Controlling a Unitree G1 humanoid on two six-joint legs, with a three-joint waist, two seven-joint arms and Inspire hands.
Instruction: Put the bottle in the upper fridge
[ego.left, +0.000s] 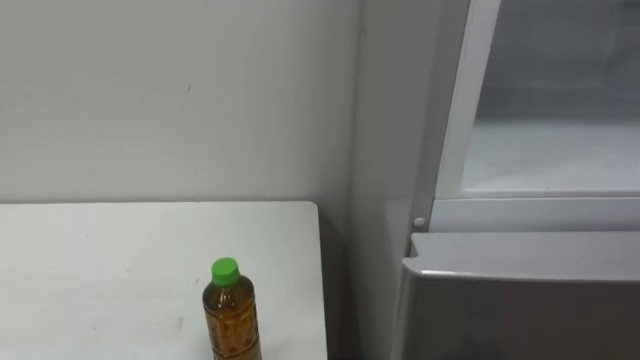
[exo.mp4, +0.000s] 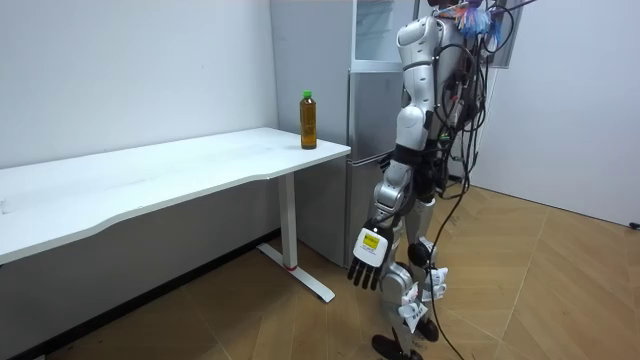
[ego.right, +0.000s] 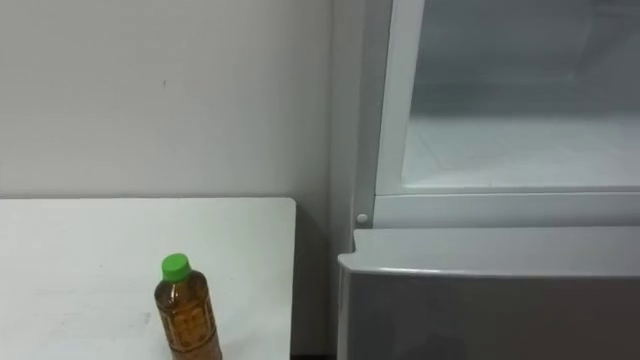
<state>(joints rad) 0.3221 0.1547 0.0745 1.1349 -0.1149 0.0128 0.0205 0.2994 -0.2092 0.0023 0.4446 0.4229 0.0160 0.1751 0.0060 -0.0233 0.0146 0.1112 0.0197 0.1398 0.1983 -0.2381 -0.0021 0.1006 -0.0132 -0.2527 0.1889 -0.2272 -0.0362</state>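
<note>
Near the right edge of the tabletop (ego.left: 100, 260), close to the fridge (ego.left: 520, 300): green-capped tea bottle (ego.left: 231, 315), upright, untouched. Down at the robot's side before the fridge, left hand (exo.mp4: 368, 260) hanging, fingers (exo.mp4: 358, 280) relaxed, holding nothing.

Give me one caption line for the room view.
Robot before the fridge, left hand hanging open; the bottle stands upright near the table's corner.

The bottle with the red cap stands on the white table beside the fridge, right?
No: the cap is green, not red, as the left eye view shows. The bottle stands on the white table beside the fridge.
</note>
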